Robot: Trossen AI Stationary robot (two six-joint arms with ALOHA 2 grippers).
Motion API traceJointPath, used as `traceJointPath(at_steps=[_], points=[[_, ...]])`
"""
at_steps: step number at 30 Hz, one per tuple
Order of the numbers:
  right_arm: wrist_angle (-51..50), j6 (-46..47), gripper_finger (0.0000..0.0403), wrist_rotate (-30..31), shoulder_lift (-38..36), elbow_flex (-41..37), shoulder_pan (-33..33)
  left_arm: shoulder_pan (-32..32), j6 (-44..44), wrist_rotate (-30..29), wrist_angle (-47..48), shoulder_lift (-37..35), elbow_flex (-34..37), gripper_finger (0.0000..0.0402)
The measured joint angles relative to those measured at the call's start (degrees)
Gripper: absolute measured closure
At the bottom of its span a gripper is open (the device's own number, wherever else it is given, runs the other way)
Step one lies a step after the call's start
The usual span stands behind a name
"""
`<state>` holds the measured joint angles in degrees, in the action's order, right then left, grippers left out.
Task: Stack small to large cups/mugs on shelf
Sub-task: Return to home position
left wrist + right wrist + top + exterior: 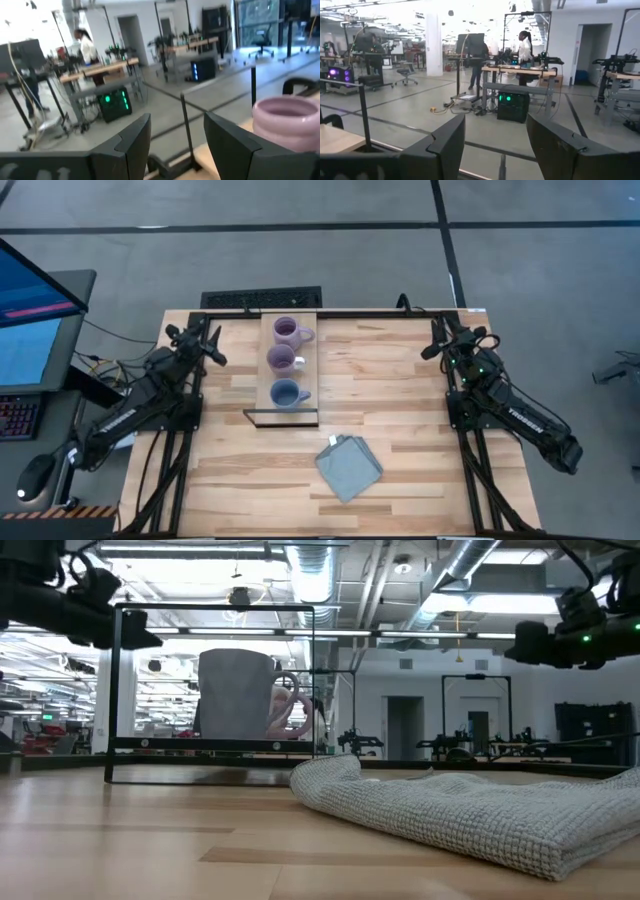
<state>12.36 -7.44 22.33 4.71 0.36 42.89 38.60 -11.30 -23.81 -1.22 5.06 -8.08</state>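
The three mugs stand in a row on the shelf [310, 408], whose long axis runs near to far, left of the middle of the table [400, 420]. The blue mug [285, 393] is nearest, a purple mug [282, 358] stands in the middle and the other purple mug [288, 331] is farthest. They sit close together, and I cannot tell whether they touch or how their sizes compare. The left gripper [215, 348] hangs just left of the shelf, level with the two purple ones, its fingers spread and holding nothing. Its wrist view shows the far purple rim just past one fingertip. The right gripper [432, 342] is well apart on the right side, also spread and empty, looking out at the room, where people stand at benches. A folded cloth [348, 468] lies near the front edge, clear of both arms. The placing looks finished, so only the retreat seems left. The left arm is the nearer one and the row lies to its right, so it should draw back leftward, away from the row and across the shelf's long axis. A swing along that axis would keep it beside the mugs.
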Motion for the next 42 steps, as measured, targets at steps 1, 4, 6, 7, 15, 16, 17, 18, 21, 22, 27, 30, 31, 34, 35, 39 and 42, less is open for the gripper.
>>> traceJointPath(at_steps=[1,4,6,7,15,16,17,18,21,22,27,30,31,34,35,39,42], points=[[-0.2,0.0,0.0168,0.0,0.0,0.0,0.0,1.1,0.7,1.1,0.4,0.8,0.0,0.0225],[-0.9,0.0,0.0168,0.0,0.0,0.0,0.0,4.0,2.7,4.3,0.5,2.9,0.0,0.0225],[-2.0,0.1,0.0168,0.0,0.0,0.0,0.0,5.4,3.5,6.2,0.4,3.8,0.0,0.0225],[-2.4,0.4,0.0168,0.0,0.0,0.0,0.0,6.0,3.7,7.0,0.3,3.9,0.0,0.0225],[-4.7,1.5,0.0168,0.1,0.0,0.0,0.0,7.1,5.8,10.6,0.2,3.4,0.1,0.0225],[-4.7,1.5,0.0168,0.2,0.0,0.0,0.0,7.1,6.2,10.9,-0.5,3.4,0.6,0.0225],[-4.7,1.5,0.0168,0.2,0.0,0.0,0.0,7.1,6.7,11.5,-1.5,3.4,1.4,0.0225],[-4.7,1.5,0.0168,0.2,0.0,0.0,0.0,7.1,7.3,11.8,-3.0,3.4,2.4,0.0225],[-4.7,1.5,0.0168,0.2,0.0,0.0,0.0,7.1,8.6,11.6,-8.8,3.4,7.1,0.0225],[-4.7,1.5,0.0168,0.2,0.0,0.0,0.0,7.2,9.3,11.3,-8.5,3.4,7.4,0.0225],[-4.7,1.5,0.0168,0.2,0.0,0.0,0.0,7.2,8.8,10.7,-7.0,3.4,7.4,0.0225],[-4.7,2.4,0.0168,0.2,0.0,0.0,0.0,7.2,8.7,10.6,-8.0,3.4,7.4,0.0225],[-4.7,2.9,0.0168,0.2,0.0,0.0,0.0,7.2,8.6,10.6,-8.1,3.4,7.4,0.0225],[-4.9,3.0,0.0168,0.2,0.0,-0.1,0.0,7.2,8.6,10.6,-9.0,3.4,7.4,0.0225],[-5.1,3.0,0.0168,0.2,0.0,-0.1,0.0,7.1,8.6,10.6,-9.0,3.4,7.4,0.0225],[-7.3,2.9,0.0168,0.2,0.0,-0.1,0.0,7.1,8.6,13.0,-8.2,3.4,7.4,0.0225],[-8.6,3.0,0.0168,0.2,0.1,-0.1,0.0,7.1,8.8,14.4,-8.3,3.4,7.4,0.0225]])
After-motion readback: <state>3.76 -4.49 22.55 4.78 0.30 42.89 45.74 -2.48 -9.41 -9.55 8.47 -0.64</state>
